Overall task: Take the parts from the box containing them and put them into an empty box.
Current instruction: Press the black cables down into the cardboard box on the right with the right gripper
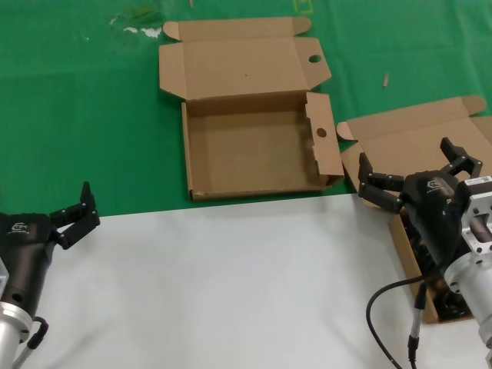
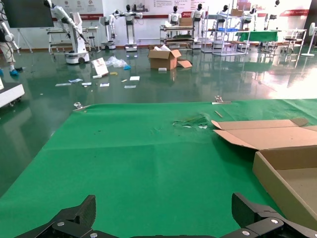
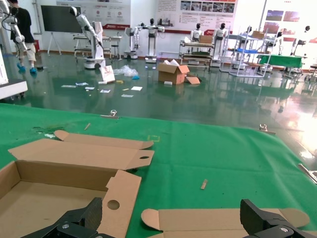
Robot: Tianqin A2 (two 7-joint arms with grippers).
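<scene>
Head view: parts (image 1: 450,304) – black cable bundles, only partly visible – lie in the box containing them (image 1: 403,246) at the desk's right edge, mostly hidden behind the right arm. That box's lid (image 1: 415,131) is folded open toward the far side, resting on the green cloth (image 1: 84,108).

Right gripper (image 1: 411,169) hangs above the far end of that box, over the lid hinge area, fingers spread wide w/ nothing between them. Right wrist view shows both fingertips (image 3: 74,220) far apart at the frame's lower corners, a lid w/ ear tabs in between.

Empty box (image 1: 254,150) sits at the middle of the desk's far half, on the green cloth, near edge just at the border w/ the white sheet (image 1: 223,284). Nothing inside. Lid open toward the far edge; round holes show in the right-side flaps (image 1: 319,131). It is near the parts box but apart from it.

Left gripper (image 1: 73,215) is at the desk's left edge, at the green/white border, well apart from both boxes, jaws wide open & holding nothing. Left wrist view: the empty box corner (image 2: 285,173) off to one side.
</scene>
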